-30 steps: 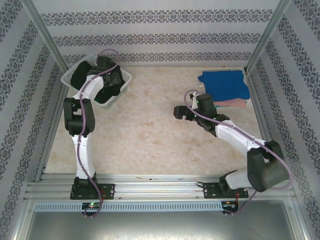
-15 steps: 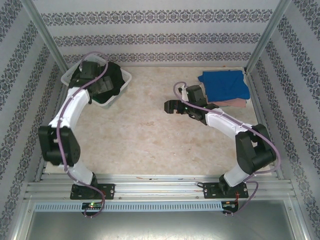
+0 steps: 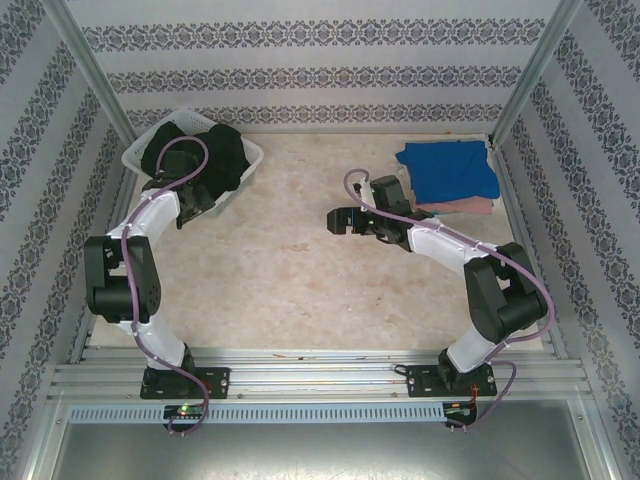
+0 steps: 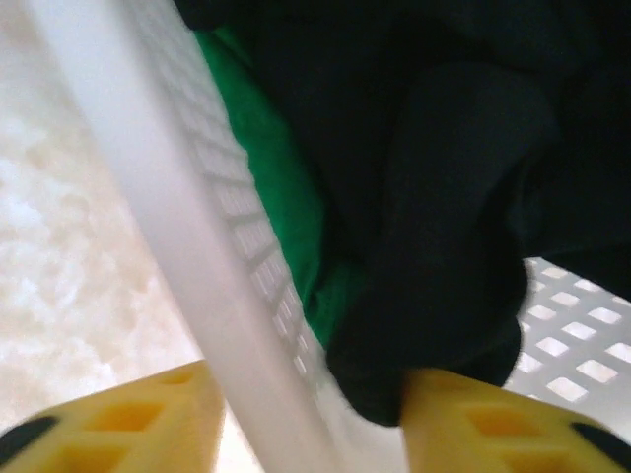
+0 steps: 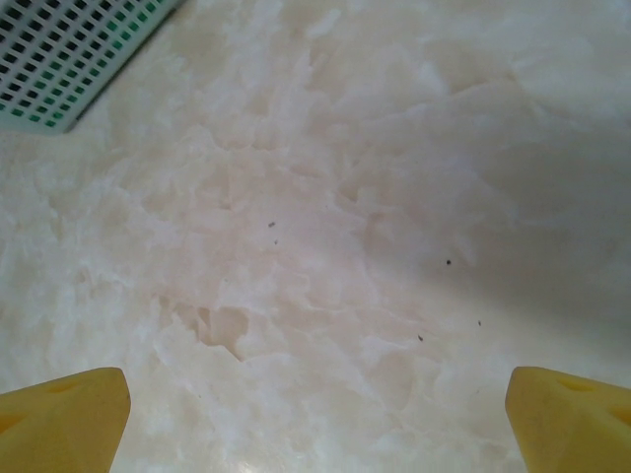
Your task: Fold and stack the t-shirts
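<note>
A large black t-shirt [image 3: 225, 150] is heaped in the white lattice basket [image 3: 140, 150] at the back left. My left gripper [image 3: 195, 198] sits at the basket's near wall. In the left wrist view the left gripper [image 4: 296, 424] straddles the basket's rim [image 4: 148, 197]. One finger is outside over the table, and the other finger [image 4: 493, 424] is inside against a fold of the black t-shirt [image 4: 444, 197]. A green t-shirt [image 4: 286, 207] lies under the black one. My right gripper [image 3: 333, 218] [image 5: 315, 434] hangs open over bare table at mid-table. A folded blue t-shirt [image 3: 450, 168] lies on a pink t-shirt [image 3: 470, 207] at the back right.
A corner of the basket [image 5: 59, 49] shows at the top left of the right wrist view. Metal posts and patterned walls close in the table [image 3: 300, 290] on three sides. Bare marble-look surface lies between the basket and the folded stack.
The left gripper has drawn back from deep in the basket to its near wall, and its jaws have narrowed after opening wide. The right gripper has shifted a little to the left.
</note>
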Tool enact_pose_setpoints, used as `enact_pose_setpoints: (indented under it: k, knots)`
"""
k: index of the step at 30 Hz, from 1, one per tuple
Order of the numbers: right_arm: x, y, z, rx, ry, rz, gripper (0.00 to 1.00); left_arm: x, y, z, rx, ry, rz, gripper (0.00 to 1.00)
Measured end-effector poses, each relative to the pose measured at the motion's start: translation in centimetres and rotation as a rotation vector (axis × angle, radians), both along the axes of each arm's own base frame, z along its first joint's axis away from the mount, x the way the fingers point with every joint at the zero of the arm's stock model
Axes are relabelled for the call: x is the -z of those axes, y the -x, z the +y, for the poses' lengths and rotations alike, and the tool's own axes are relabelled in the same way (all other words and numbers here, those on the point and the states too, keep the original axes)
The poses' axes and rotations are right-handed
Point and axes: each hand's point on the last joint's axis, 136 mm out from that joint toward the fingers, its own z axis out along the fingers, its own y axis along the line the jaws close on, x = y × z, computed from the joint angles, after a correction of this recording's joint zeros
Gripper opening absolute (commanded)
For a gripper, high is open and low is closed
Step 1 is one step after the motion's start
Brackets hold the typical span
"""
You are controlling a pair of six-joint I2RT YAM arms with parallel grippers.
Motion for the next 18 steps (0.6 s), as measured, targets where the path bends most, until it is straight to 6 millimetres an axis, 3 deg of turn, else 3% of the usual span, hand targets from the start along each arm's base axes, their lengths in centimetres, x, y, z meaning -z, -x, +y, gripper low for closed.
enact_pose_setpoints:
  k: [5, 9, 13, 18]
  knots:
    - [0.5, 0.6, -0.3, 0.002, 0.006, 0.011, 0.98, 0.0, 0.1, 1.2, -0.003, 0.044, -0.007, 0.24]
    - [0.5, 0.6, -0.3, 0.004, 0.008, 0.011, 0.98, 0.1, 1.2, 3.6, -0.031, 0.049, 0.014, 0.19]
    - [0.5, 0.6, -0.3, 0.004, 0.006, 0.015, 0.98, 0.1, 3.3, 5.8, -0.04, 0.025, 0.05, 0.42]
    - [0.2, 0.4, -0.2, -0.001, 0.004, 0.01, 0.98, -2.3, 5.7, 7.8, -0.069, -0.03, 0.081, 0.47]
